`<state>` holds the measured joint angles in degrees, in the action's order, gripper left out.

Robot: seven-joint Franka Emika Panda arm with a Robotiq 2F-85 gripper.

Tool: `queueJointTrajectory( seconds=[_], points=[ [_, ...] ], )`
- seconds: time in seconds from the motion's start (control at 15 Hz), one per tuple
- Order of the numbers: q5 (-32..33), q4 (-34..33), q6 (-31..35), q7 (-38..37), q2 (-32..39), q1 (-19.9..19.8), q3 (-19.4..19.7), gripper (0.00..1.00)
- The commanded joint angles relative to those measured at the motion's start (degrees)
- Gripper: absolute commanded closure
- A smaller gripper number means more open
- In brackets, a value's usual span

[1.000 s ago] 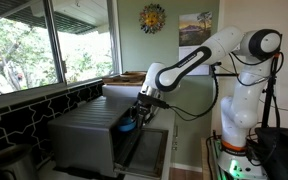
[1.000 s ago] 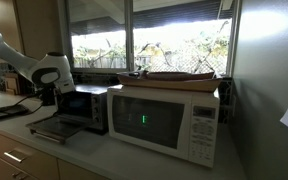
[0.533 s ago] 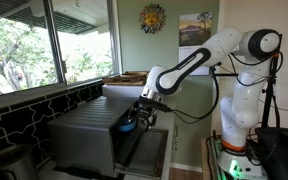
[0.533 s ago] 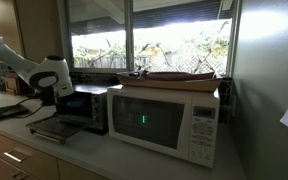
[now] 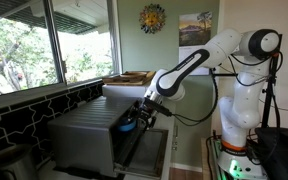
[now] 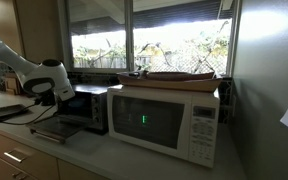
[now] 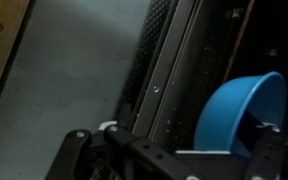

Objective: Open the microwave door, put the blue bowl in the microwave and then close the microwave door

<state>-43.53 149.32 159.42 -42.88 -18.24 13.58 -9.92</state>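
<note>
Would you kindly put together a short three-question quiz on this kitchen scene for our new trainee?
1. True or false: the microwave door of the grey microwave is shut.
2. What lies on top of the white microwave? A) a wooden tray B) a kettle C) a stack of plates
3. Fill in: next to the blue bowl, the gripper has its jaws ___.
Key: 1 false, it is folded down, open; 2 A; 3 open.
</note>
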Motion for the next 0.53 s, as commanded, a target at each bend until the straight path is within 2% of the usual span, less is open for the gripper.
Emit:
queueJointTrajectory(
  seconds=[0.0, 0.47],
  points=[
    [-8.37, -1.62, 4.03, 12.44, -1.5, 3.71, 3.84, 0.0],
    [-24.48, -2.2, 4.44, 35.84, -4.67, 8.24, 8.96, 0.0]
  ],
)
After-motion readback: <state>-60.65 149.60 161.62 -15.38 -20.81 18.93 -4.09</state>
